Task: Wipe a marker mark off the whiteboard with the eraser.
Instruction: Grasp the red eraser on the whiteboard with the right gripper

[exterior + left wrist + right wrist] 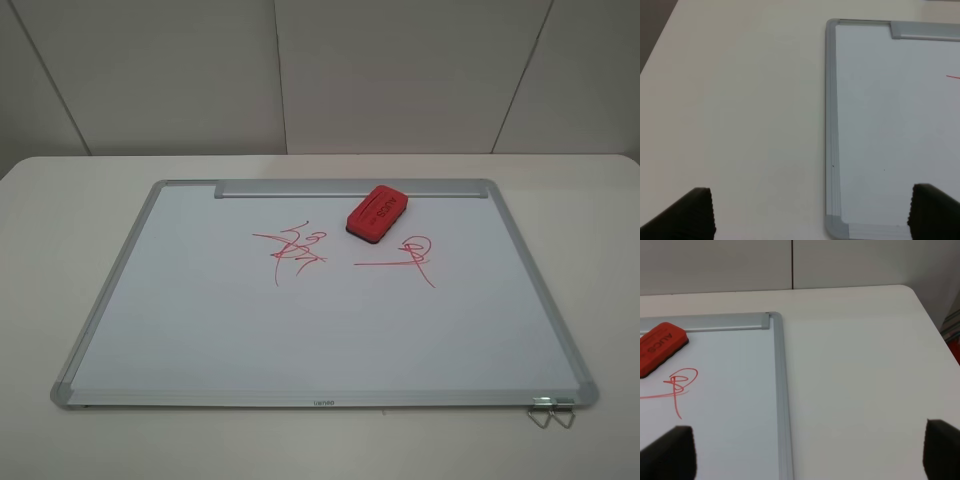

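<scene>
The whiteboard [200,330] lies flat on a white table. Left of the board's middle is the marker mark [293,250], a dense red zigzag with a thin tail. The red eraser [378,213] rests on the board just below the tray bar [300,188], to the right of that mark, and it also shows in the right wrist view as the eraser [660,346]. Neither arm appears in the high view. My left gripper [815,216] is open over the board's left frame [831,125]. Beside the board's right frame [781,400], my right gripper [807,452] is also open.
A smaller red scribble with a loop and underline [412,254] sits below the eraser, seen again as the loop scribble [681,382]. Metal hanger clips [552,411] stick out at the board's near right corner. Grey wall panels [300,70] stand behind the table.
</scene>
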Action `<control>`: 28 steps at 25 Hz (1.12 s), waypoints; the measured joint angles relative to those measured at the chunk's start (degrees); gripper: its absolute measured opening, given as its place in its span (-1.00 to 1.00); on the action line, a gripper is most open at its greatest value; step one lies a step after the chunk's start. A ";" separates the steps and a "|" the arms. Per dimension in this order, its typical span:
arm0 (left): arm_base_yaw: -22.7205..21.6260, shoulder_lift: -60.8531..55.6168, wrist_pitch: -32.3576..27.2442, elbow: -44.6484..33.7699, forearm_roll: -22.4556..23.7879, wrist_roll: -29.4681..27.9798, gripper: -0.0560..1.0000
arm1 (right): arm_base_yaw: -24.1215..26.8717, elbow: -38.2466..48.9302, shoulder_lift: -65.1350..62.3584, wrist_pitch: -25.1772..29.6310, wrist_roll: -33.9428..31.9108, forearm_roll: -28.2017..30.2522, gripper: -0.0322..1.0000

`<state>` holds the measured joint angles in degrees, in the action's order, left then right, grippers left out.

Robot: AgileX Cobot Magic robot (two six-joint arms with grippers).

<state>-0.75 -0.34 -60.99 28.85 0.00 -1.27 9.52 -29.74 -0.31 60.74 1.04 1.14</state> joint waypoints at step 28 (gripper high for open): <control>0.00 0.00 0.00 0.00 0.00 0.00 0.57 | -1.67 0.00 0.00 0.00 0.00 0.00 0.66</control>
<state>-0.75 -0.34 -60.99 28.85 0.00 -1.27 7.85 -29.74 -0.31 60.74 1.04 1.14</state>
